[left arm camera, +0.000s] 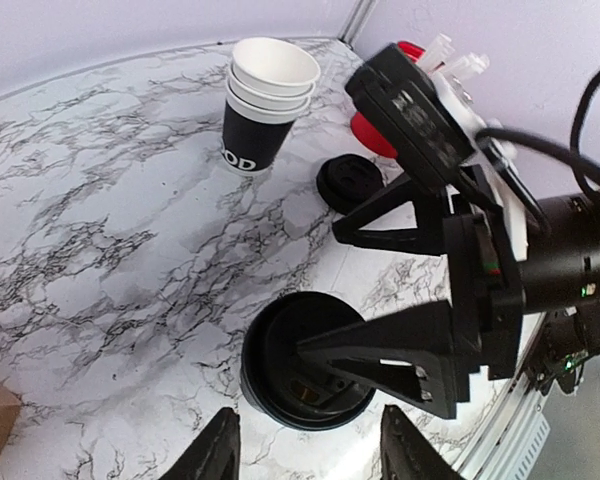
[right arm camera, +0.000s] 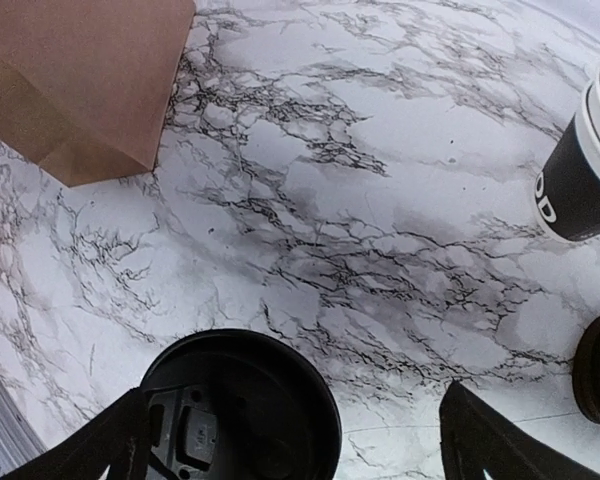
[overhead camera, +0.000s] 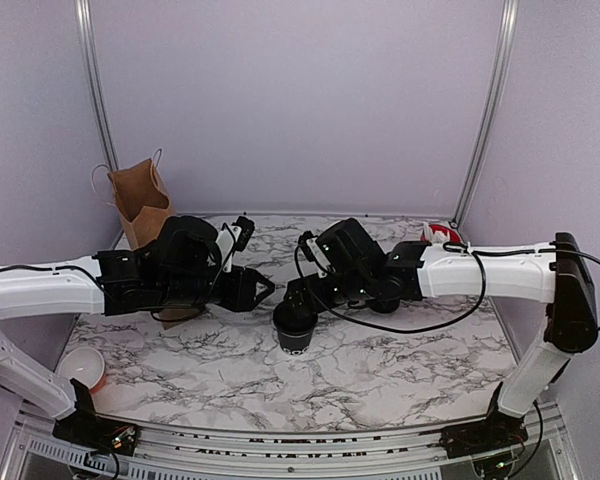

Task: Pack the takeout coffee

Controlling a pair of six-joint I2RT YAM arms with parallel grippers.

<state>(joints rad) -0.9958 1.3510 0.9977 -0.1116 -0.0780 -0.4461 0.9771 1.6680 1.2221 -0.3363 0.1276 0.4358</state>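
**Cup dead centre between both grippers, bag off to the left**

The small black paper cup with the round black plastic lid (overhead camera: 294, 328) stands upright mid-table, lid on, long axis vertical. The right gripper (overhead camera: 302, 296) hangs directly over it with its jaws spread wide. In its wrist view the lid sits low in the gap, closer to one finger, and nothing is clamped.

The left gripper (overhead camera: 260, 290) comes in from the cup's left side with its jaws parted, tips still well above the lid. The pads don't touch it.

The upright brown paper bag (overhead camera: 140, 200) is at the far-left back corner, behind the left arm and well apart from the cup. So the cup has to go left and back, then down through the bag's mouth.

My read: the left arm is nearer the bag, while the right is better placed for a top grab.

The stack of white-rimmed nested cups (left arm camera: 265, 105) and the loose black lid (left arm camera: 350, 183) lie on the side away from the bag — likely clear of that route.
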